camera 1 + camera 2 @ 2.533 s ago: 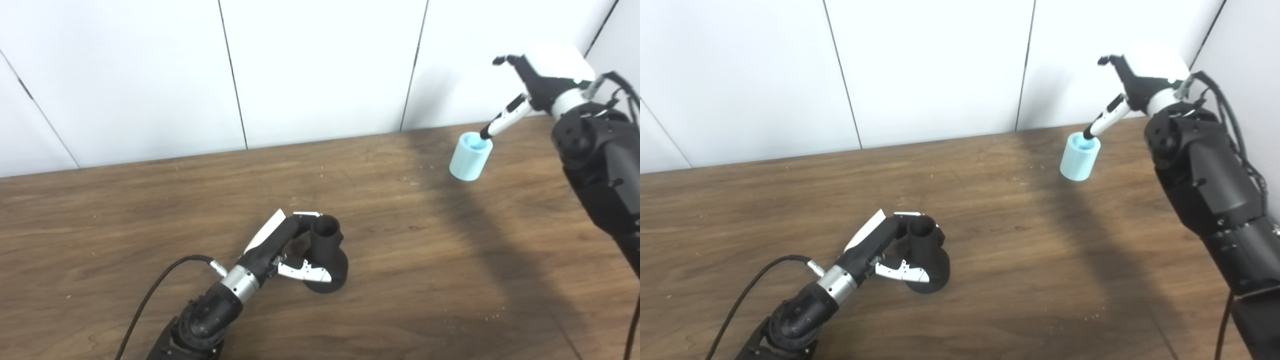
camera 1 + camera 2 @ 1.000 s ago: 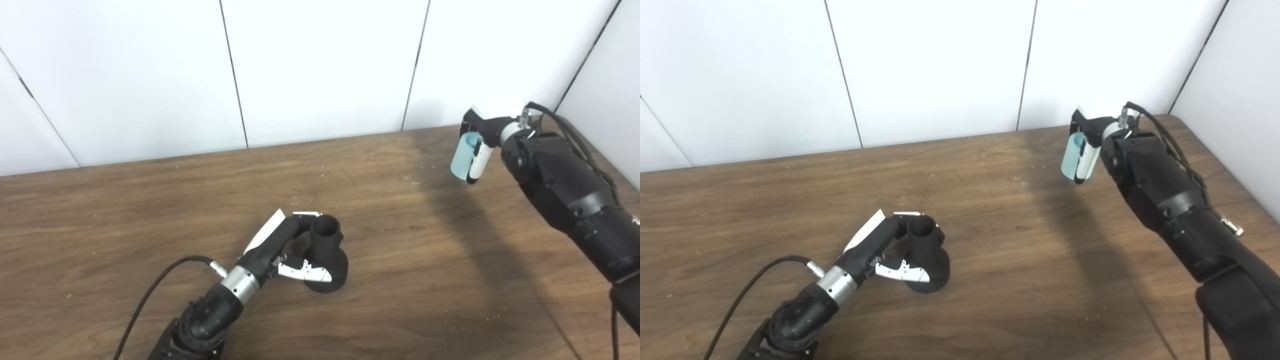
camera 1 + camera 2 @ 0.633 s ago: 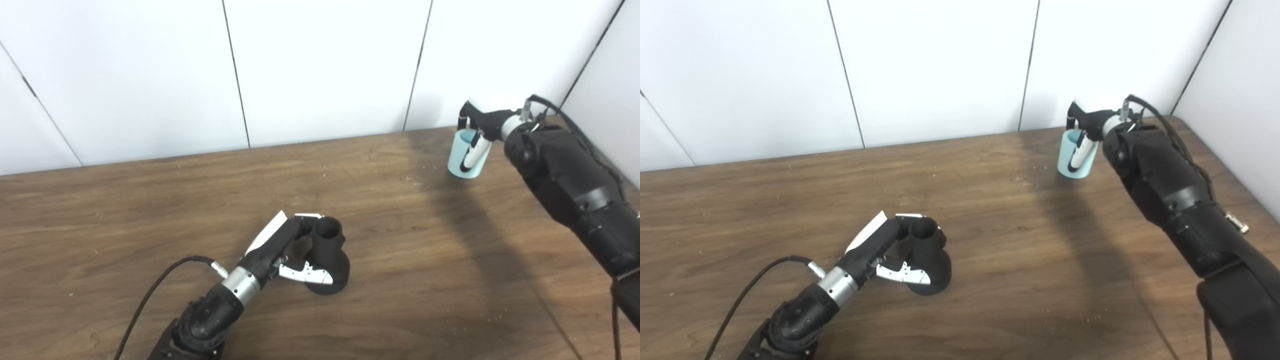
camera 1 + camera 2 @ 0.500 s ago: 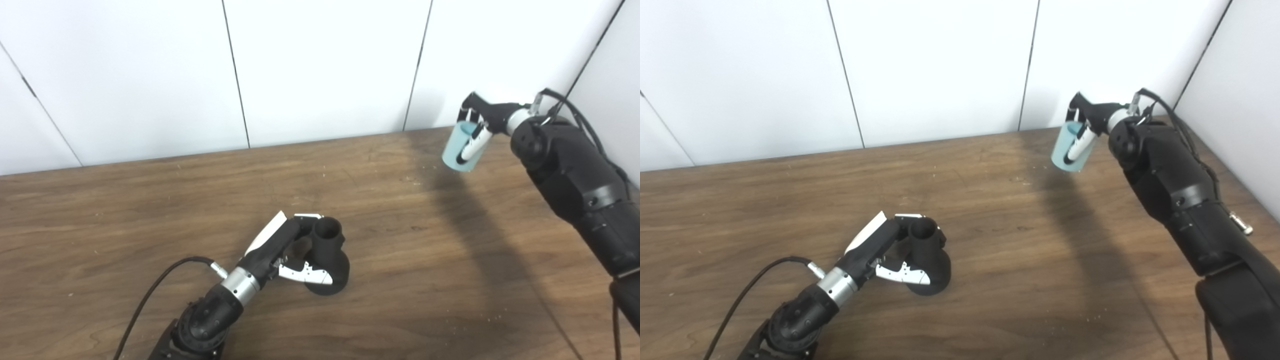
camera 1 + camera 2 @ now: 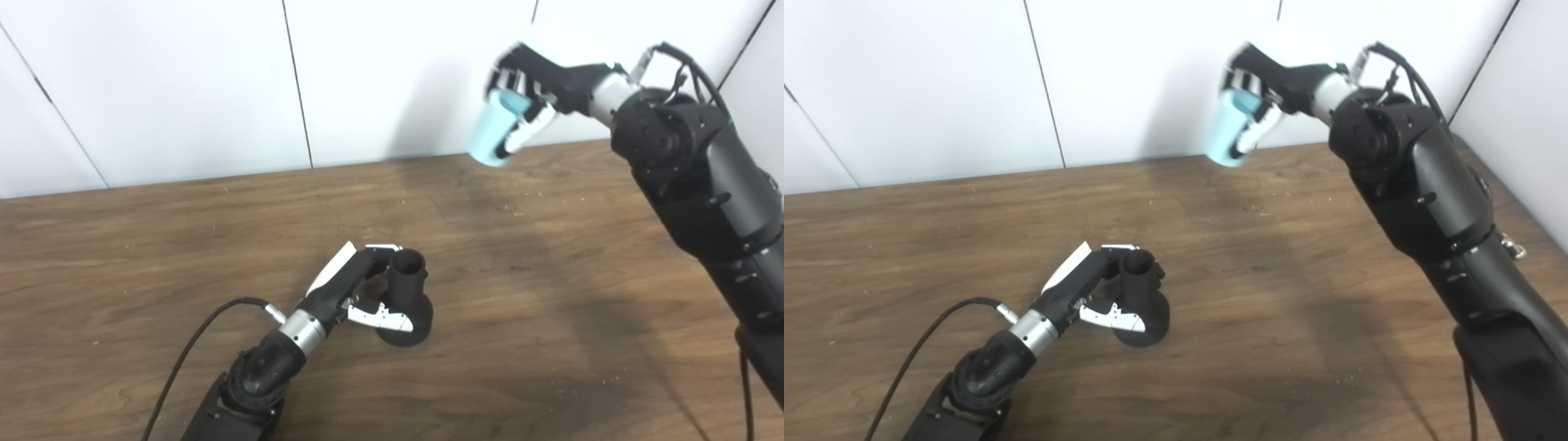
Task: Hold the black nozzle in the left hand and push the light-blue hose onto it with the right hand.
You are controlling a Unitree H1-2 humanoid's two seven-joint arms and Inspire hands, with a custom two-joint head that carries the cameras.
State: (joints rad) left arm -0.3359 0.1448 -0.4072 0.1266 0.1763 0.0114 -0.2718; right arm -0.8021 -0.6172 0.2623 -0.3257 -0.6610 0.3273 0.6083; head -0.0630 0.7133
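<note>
The black nozzle point(image 5: 407, 297) stands upright on the wooden table point(image 5: 122, 257), its open mouth facing up. My left hand point(image 5: 361, 294) is shut on the black nozzle, fingers around its neck and thumb across its flared base. The light-blue hose point(image 5: 493, 135), a short pale cylinder, is in the air high at the back right, tilted. My right hand point(image 5: 527, 92) is shut on the light-blue hose, fingers wrapped over its upper end. The hose sits well above and to the right of the nozzle, apart from it.
White wall panels point(image 5: 184, 79) rise along the table's far edge. A side wall point(image 5: 1519, 122) closes the right. A black cable point(image 5: 196, 343) trails from my left wrist across the near table. The right arm's shadow falls on the wood at centre right.
My right hand has lifted the hose off the table and carried it up and to the left. The left hand and nozzle stay put; the camera view shifted slightly.
</note>
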